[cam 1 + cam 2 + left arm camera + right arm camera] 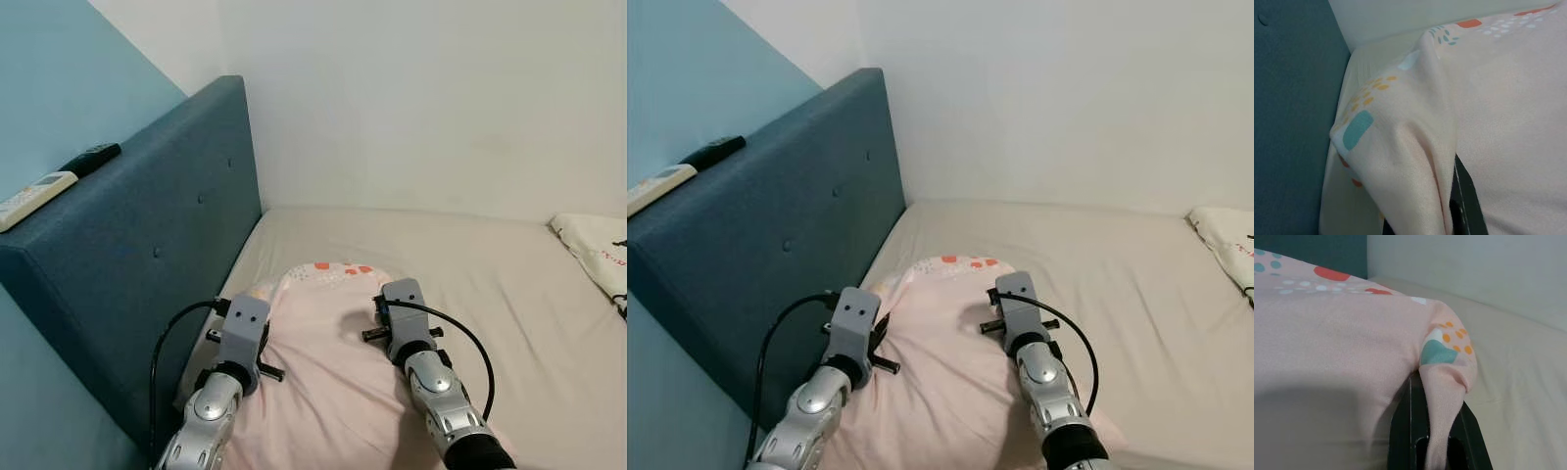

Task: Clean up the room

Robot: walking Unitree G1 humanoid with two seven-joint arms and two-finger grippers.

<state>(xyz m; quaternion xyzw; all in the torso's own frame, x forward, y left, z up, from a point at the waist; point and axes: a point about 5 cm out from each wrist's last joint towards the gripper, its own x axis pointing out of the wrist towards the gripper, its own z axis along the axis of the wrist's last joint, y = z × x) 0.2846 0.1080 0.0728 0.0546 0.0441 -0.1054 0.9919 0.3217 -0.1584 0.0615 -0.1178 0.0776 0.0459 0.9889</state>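
A pale pink pillow with coloured dots and patches lies at the head of the bed, close to the blue headboard. Both arms reach forward over it. My left gripper is shut on a bunched corner of the pillow on the headboard side, and one black finger shows beneath the fabric. My right gripper is shut on the opposite corner, with a fold of cloth pinched between its two black fingers. The pillow rests on the beige sheet.
On top of the headboard lie a white remote and a black remote. A white patterned pillow or cloth sits at the right edge of the bed. A white wall stands behind the mattress.
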